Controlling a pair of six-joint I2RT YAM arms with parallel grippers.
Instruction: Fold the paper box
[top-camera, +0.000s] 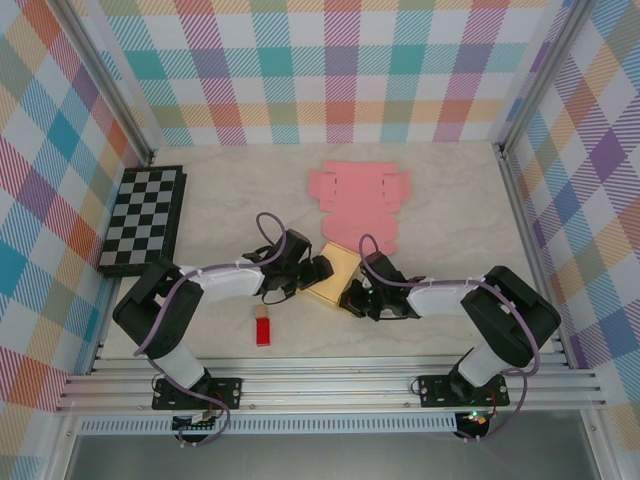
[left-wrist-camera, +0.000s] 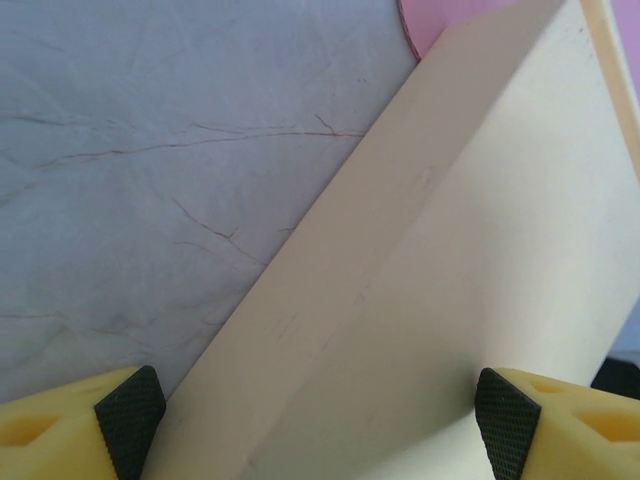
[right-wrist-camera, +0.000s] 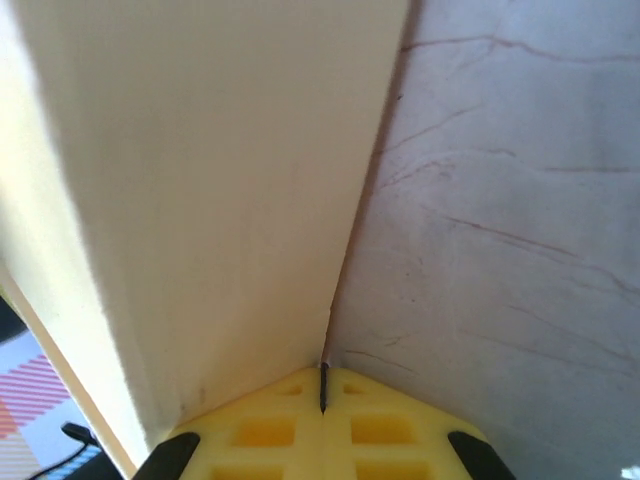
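The cream paper box sits partly folded mid-table between both grippers. My left gripper is at its left side, open. In the left wrist view the black pads stand wide apart astride a creased cream panel without touching it, the left gripper just above the panel. My right gripper is at the box's near right corner. Its yellow fingers are pressed together, and the thin edge of a standing box wall runs into the seam of the right gripper.
A flat pink box cut-out lies behind the cream box, its edge showing in the left wrist view. A checkerboard rests at the far left. A small red block lies near the front edge. Plaid walls enclose the table.
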